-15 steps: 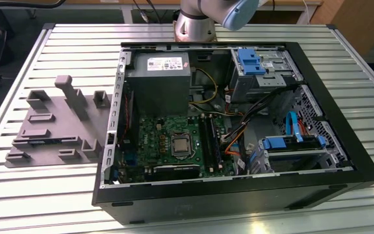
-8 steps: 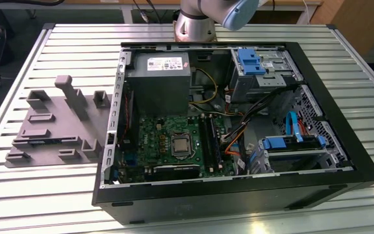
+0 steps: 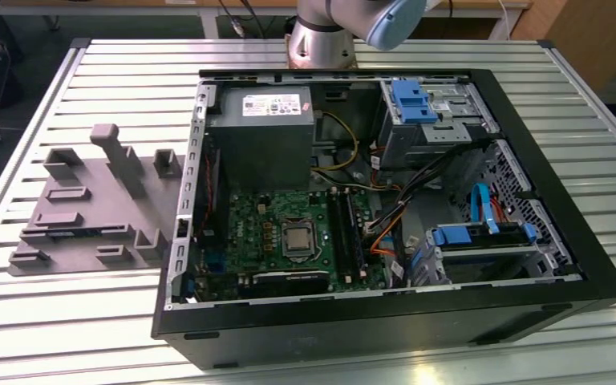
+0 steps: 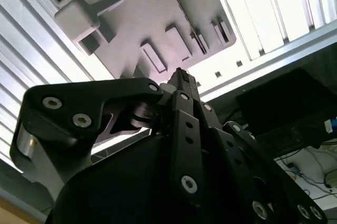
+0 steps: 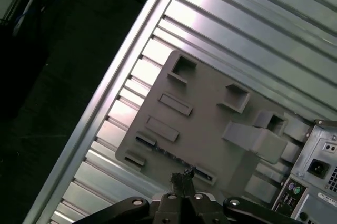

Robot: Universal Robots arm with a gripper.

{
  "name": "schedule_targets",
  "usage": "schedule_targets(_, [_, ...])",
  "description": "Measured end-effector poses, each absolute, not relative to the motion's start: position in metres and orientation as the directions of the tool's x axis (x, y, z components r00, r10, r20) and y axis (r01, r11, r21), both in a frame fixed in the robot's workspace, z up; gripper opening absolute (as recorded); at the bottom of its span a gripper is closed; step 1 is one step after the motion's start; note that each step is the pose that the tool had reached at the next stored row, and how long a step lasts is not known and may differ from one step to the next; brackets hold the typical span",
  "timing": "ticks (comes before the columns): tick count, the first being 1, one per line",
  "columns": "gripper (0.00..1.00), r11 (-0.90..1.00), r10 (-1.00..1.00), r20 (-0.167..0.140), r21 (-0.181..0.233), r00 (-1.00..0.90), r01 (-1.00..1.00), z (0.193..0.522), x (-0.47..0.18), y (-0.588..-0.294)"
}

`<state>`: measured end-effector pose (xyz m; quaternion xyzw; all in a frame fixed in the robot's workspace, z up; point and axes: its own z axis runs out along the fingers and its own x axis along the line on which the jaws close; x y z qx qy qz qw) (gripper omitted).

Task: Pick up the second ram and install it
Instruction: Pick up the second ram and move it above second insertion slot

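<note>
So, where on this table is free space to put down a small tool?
In the exterior view, bare slats of the table lie between the grey fixture plate and the near edge, and again beyond the plate toward the far edge. Inside the computer case it is crowded with cables and the motherboard.

The tool [image 5: 182, 175] is matt black metal; the fixture [image 5: 210, 124], matt grey plastic.
</note>
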<state>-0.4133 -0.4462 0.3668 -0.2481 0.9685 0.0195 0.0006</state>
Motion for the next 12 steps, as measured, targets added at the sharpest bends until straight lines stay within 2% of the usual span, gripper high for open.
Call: schedule_targets(12, [0.11, 0.789, -0.613, -0.011, 0.037, -0.790, -0.613, 0.3665, -0.4150, -0.4462])
